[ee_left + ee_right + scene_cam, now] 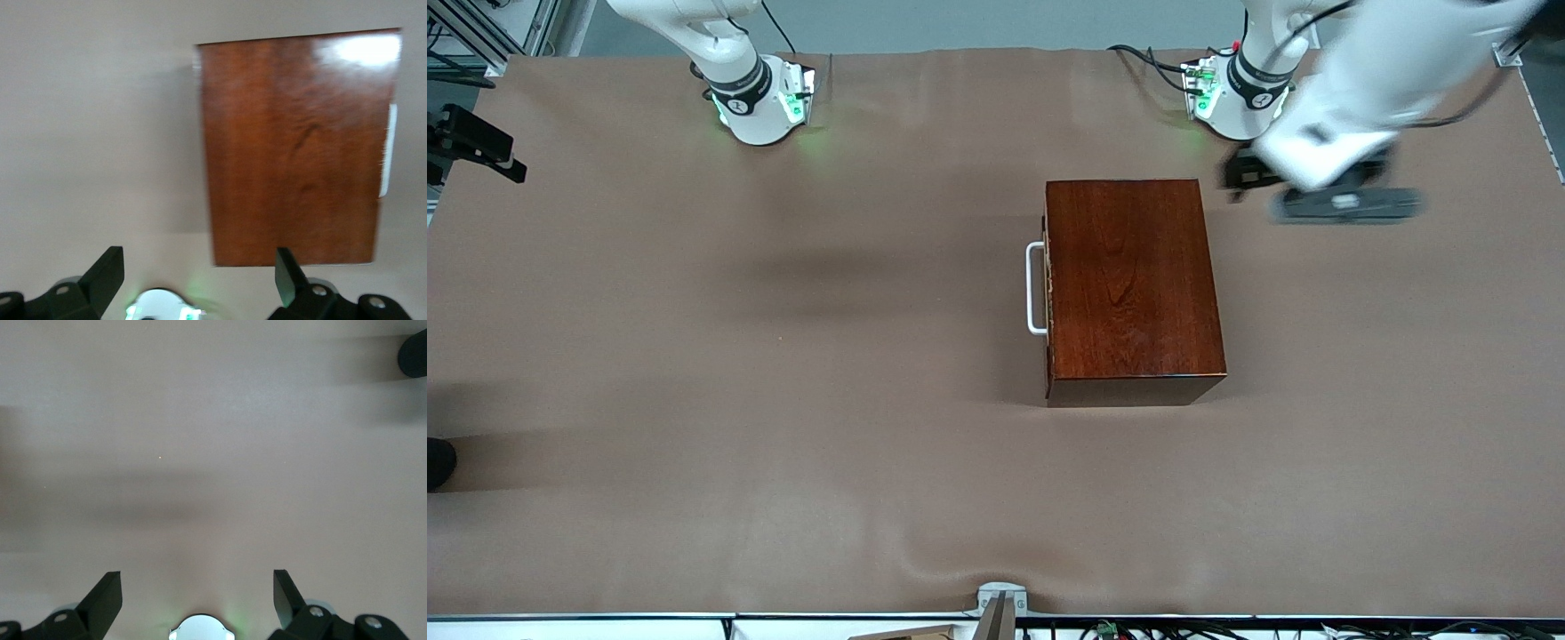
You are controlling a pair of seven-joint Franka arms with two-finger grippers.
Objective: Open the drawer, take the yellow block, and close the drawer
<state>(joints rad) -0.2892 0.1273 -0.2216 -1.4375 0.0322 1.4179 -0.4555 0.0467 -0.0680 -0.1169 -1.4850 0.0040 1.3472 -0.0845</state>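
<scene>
The dark reddish-brown wooden box (1129,284) stands in the middle of the table. Its drawer is shut, with the white bar handle (1036,289) facing the right arm's end of the table. The box (293,147) and the handle (389,150) also show in the left wrist view. The yellow block is hidden. My left gripper (1325,191) is open and empty over the cloth beside the box, close to the left arm's base; it is blurred. In the left wrist view the left gripper (198,277) is spread wide. My right gripper (197,597) is open and empty over bare cloth; it shows at the left edge of the front view.
Brown cloth (783,356) covers the table. My right gripper is up in the air at the right arm's end, and a dark round thing (438,462) lies nearer the front camera there. A metal bracket (1000,604) is at the front edge.
</scene>
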